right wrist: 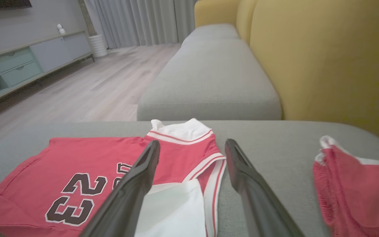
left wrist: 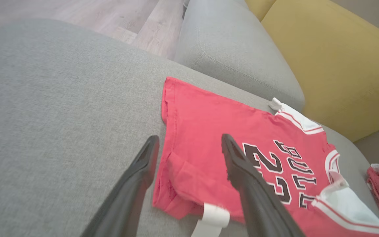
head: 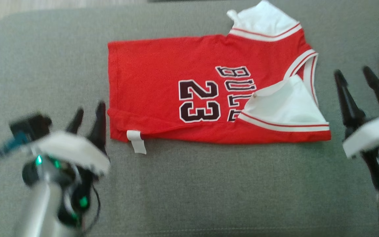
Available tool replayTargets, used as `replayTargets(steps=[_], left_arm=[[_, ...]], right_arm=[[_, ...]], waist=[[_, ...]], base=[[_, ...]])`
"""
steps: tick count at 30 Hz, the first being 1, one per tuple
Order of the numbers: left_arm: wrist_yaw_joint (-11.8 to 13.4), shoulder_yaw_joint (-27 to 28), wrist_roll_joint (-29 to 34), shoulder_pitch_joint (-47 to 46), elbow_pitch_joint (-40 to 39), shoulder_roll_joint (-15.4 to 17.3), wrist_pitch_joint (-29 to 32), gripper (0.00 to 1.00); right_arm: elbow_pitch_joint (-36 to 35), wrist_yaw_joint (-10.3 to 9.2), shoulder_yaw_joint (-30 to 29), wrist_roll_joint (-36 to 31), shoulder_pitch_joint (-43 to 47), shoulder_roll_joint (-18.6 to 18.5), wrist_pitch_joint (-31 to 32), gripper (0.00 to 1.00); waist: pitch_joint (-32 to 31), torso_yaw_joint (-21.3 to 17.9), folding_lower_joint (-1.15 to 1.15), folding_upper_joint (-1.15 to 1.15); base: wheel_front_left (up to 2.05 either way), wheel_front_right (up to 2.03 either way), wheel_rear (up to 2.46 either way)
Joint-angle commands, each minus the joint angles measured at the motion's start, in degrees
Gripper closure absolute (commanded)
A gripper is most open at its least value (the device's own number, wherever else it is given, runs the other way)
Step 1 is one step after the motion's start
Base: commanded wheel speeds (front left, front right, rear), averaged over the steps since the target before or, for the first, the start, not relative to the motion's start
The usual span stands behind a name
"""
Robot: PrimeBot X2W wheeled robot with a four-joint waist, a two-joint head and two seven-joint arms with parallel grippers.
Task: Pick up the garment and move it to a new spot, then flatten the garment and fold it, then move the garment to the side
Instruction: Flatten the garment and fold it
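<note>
Left gripper (left wrist: 190,140): fingers spread wide, nothing held, at the hem corner of the red Bulls 23 jersey (head: 163,85). Can't tell if the tips touch the cloth.

Right gripper (right wrist: 192,143): same, wide open and empty, just beside the shoulder end.

The jersey lies spread on the grey sofa seat (head: 209,191), hem toward the left arm, neck toward the right. Its near long edge looks turned over. There's a lip at the hem corner by the white tag (head: 137,142) and white lining showing at both armholes.

A second red mesh garment (right wrist: 350,187) sits apart, past the right gripper.

My read: flatten/fold step, fold partial at best.

Next move: both grippers pinch the near edge at hem and shoulder, lift together and carry it across evenly. The cloth is thin, so pinch low and avoid the tag.
</note>
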Motion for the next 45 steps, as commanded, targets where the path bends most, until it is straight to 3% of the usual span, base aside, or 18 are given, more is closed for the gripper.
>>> replayTargets(steps=[1,8,10,14,24,29,36,45], left_arm=[[-0.3,1.5,1.2,-0.4,-2.7,1.5,-1.4,0.0],[0.9,-0.8,7.1,10.4,-3.3,0.6,-12.4,0.0],[1.2,-2.5,11.6,12.1,-2.1,2.3,-15.6,0.0],[2.2,-5.2,15.8,14.8,1.0,2.1,-19.9,0.0],[1.0,-5.8,18.0,15.7,6.1,1.1,-24.8,0.0],[0.0,-5.5,18.4,14.5,7.2,0.4,-25.1,0.0],[-1.4,-6.1,18.2,7.6,10.9,-1.1,-24.5,0.0],[-3.3,-7.6,17.8,-6.5,24.9,-2.9,-18.4,0.0]], right_arm=[[-2.7,0.44,0.6,-0.8,0.8,0.0,-1.5,0.0],[-6.5,0.44,-2.0,-8.2,13.5,4.4,-14.0,0.0],[-5.4,0.44,-3.7,-10.5,16.7,5.9,-17.2,0.0],[-1.9,0.44,-5.7,-13.5,21.3,8.5,-22.0,0.0],[6.0,0.44,-5.7,-14.6,24.2,10.1,-28.6,0.0],[7.4,0.44,-4.7,-13.8,21.8,10.1,-28.3,0.0],[9.3,0.44,-3.7,-13.1,14.5,9.6,-22.4,0.0],[19.0,0.44,-2.5,-12.3,1.3,7.2,-11.3,0.0]], waist=[[-2.0,-0.3,0.0,0.0],[-6.9,0.7,0.0,0.0],[-8.2,1.2,0.0,0.0],[-10.9,2.0,0.0,0.0],[-13.0,2.9,0.0,0.0],[-12.1,2.6,0.0,0.0],[-6.4,2.0,0.0,0.0],[1.3,1.9,0.0,0.0]], base=[[0.0,0.0,0.0],[0.0,0.0,0.0],[0.0,0.0,0.0],[0.0,0.0,0.0],[0.0,0.0,0.0],[0.0,0.0,0.0],[0.0,0.0,0.0],[0.0,0.0,0.0]])
